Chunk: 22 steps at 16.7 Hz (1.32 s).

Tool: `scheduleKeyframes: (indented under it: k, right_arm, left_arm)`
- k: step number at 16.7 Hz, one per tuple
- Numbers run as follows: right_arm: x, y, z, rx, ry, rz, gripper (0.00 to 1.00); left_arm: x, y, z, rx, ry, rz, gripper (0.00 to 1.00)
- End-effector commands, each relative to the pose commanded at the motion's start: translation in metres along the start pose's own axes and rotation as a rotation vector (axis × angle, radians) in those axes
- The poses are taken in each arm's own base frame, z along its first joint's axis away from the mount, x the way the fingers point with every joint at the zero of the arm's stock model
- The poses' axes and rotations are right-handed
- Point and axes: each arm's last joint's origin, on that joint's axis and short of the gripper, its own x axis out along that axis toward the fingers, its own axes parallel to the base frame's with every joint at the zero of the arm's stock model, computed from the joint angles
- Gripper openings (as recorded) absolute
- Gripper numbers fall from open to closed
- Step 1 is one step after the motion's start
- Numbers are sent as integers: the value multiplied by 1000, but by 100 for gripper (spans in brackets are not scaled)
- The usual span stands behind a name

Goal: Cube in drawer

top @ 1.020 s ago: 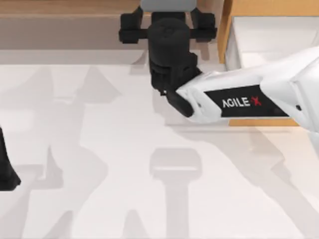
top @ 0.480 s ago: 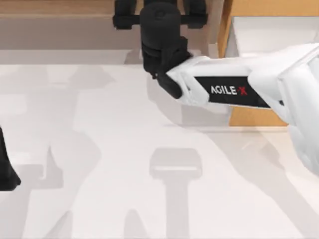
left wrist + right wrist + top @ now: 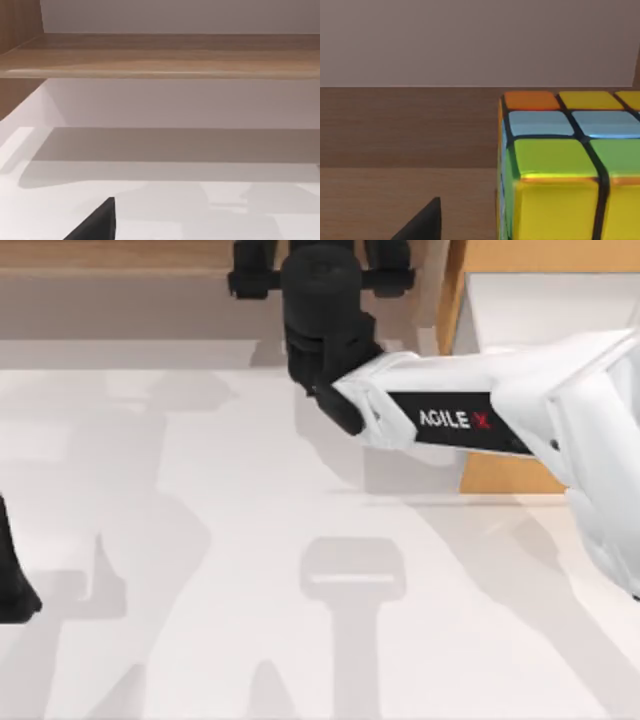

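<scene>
Reaching farther back since a second ago, the right gripper [image 3: 320,265] sits at the table's [image 3: 200,540] back edge. Its fingers can't be seen. Nearby, the cube [image 3: 570,165] probably needs grabbing, then carrying to the drawer [image 3: 500,475]. The left gripper [image 3: 12,585] waits at the left edge.

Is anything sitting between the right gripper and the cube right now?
Nothing visible: in the right wrist view the yellow and green tiled puzzle cube sits close on the brown wooden shelf, with bare wood beside it.
</scene>
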Motion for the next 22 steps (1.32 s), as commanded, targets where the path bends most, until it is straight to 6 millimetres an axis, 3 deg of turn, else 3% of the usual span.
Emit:
scheduleKeyframes:
  k: [11,20,22]
  right_arm:
    - [0,0,0,0,0,0,2]
    - [-1,2,1,2,-1,4,0]
    - [-6,6,11,27,-17,2,0]
  left_arm:
    - [0,0,0,0,0,0,100]
    - [0,0,0,0,0,0,100]
    - [0,0,0,0,0,0,100]
